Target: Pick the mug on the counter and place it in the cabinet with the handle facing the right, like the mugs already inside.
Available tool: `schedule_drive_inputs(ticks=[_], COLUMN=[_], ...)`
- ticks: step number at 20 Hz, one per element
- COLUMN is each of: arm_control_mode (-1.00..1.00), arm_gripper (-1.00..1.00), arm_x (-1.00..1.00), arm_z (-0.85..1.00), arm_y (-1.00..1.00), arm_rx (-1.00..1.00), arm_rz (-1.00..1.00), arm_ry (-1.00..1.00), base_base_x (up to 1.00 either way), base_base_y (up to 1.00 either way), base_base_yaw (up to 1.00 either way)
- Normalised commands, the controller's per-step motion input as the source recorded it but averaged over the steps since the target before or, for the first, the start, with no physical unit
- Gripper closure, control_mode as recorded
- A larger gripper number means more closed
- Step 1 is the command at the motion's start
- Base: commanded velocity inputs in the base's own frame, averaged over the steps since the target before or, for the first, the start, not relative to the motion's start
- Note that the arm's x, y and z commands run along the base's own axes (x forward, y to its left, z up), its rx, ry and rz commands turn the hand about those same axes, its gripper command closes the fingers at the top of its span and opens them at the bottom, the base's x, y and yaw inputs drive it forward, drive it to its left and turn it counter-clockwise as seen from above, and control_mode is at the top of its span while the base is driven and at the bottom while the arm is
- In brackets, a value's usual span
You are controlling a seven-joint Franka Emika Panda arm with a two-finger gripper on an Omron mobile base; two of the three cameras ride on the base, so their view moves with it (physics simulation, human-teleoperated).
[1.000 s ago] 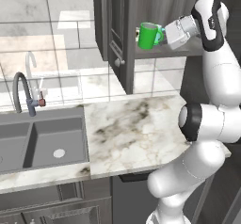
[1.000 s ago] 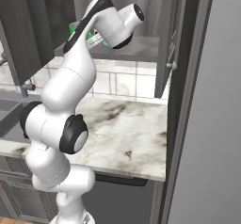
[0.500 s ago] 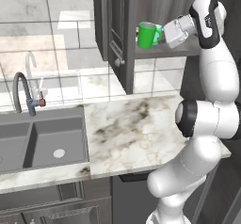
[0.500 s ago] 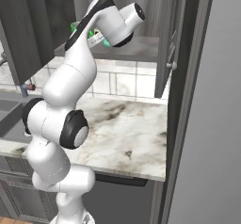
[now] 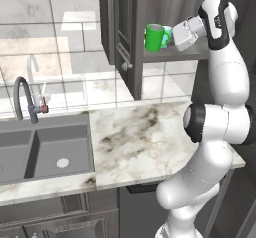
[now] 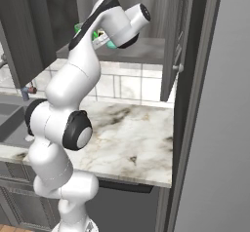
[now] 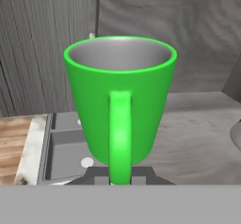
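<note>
The bright green glossy cylindrical mug [image 5: 155, 37] hangs in the air at the open front of the dark grey wood-grain wall cabinet [image 5: 122, 29], just above the left front edge of its flat grey shelf [image 5: 175, 56] and not yet resting on it. The end effector [image 5: 172, 36] is clenched on the mug's green loop handle [image 7: 120, 133]; in the hand view the handle runs straight down the near face of the mug into the dark fingertips [image 7: 101, 177], and the grey interior opens upward, so the mug is upright. It looks rigid and light, but the glazed surface would be slick and a knock against the shelf edge could chip it; my judgement is that the handle is a workable hold, though the mug may swing about it if the grip is loose. A teal mug [image 5: 167, 34] stands on the shelf just behind the green one, touching or nearly so in the left base view, and would be the first thing struck on the way in. The open cabinet door [image 5: 120, 37] stands to the left. Below lies the white marble countertop with dark veining [image 5: 140, 142], and a grey sink [image 5: 45, 149] sits at its left end.
</note>
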Motion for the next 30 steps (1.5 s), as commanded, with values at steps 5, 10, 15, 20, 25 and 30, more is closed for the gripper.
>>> schedule_drive_inputs(ticks=[5,10,15,20,25,30], arm_control_mode=[-1.00,-1.00,-1.00,-1.00,-1.00,-1.00], arm_gripper=[1.00,1.00,1.00,1.00,1.00,1.00], arm_x=[0.11,0.09,0.08,0.12,0.17,0.16], arm_z=[-0.11,-0.05,0.00,0.00,0.00,0.00], arm_y=[0.00,0.00,0.00,0.00,0.00,0.00], arm_rx=[0.00,0.00,0.00,0.00,0.00,0.00], arm_rz=[0.01,0.01,0.00,0.00,0.00,0.00], arm_ry=[0.00,0.00,0.00,0.00,0.00,0.00], base_base_x=[0.00,0.00,0.00,0.00,0.00,0.00], base_base_y=[0.00,0.00,0.00,0.00,0.00,0.00], base_base_yaw=[0.00,0.00,0.00,0.00,0.00,0.00])
